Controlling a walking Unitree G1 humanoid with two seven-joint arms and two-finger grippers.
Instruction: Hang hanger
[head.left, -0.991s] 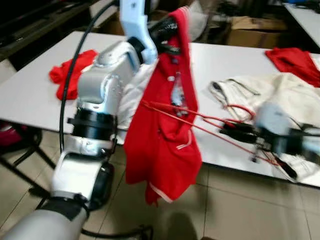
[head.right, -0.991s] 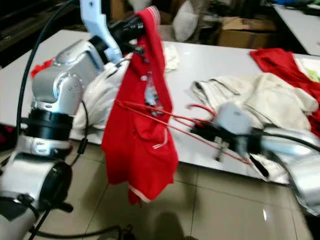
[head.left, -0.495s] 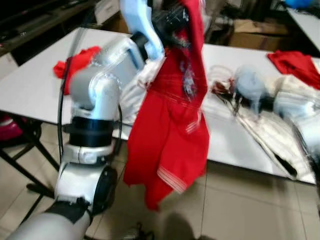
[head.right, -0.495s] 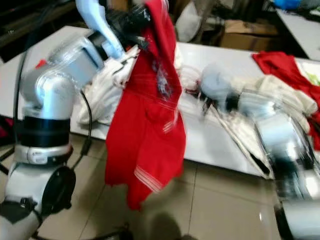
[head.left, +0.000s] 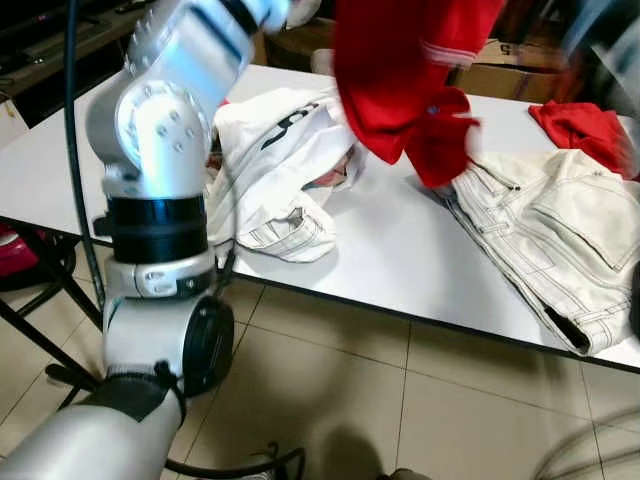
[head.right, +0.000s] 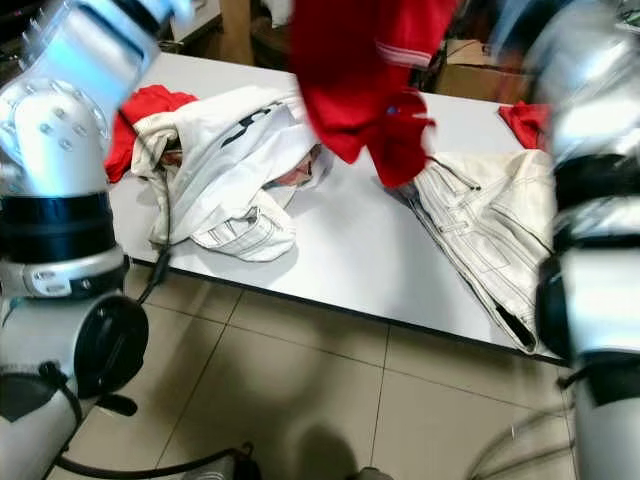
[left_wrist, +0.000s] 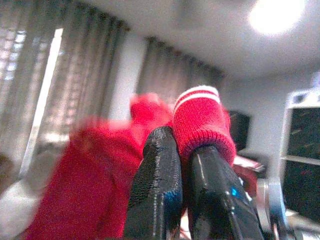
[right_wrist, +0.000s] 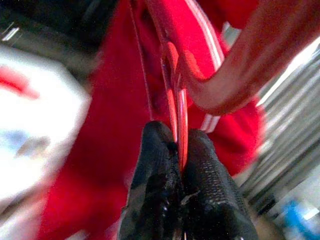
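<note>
White desk (head.left: 400, 250) carries strewn clothes. Left gripper (left_wrist: 182, 150) pinches red garment (head.left: 410, 70); right gripper (right_wrist: 175, 145) clamps red hanger (right_wrist: 210, 75). Lift under way; hooking onto a rail judged next.

The thin red wire hanger (right_wrist: 176, 107) stands pinched between two black fingers (right_wrist: 152, 165), its curved hook blurred and close to the camera. Behind it hangs a red knit shirt with white-striped cuffs (head.left: 405, 70), lifted high above the white desk (head.left: 400, 250), its lower folds dangling free. One ribbed cuff (left_wrist: 200, 120) sits clamped between the other pair of black fingers (left_wrist: 157, 175).
</note>
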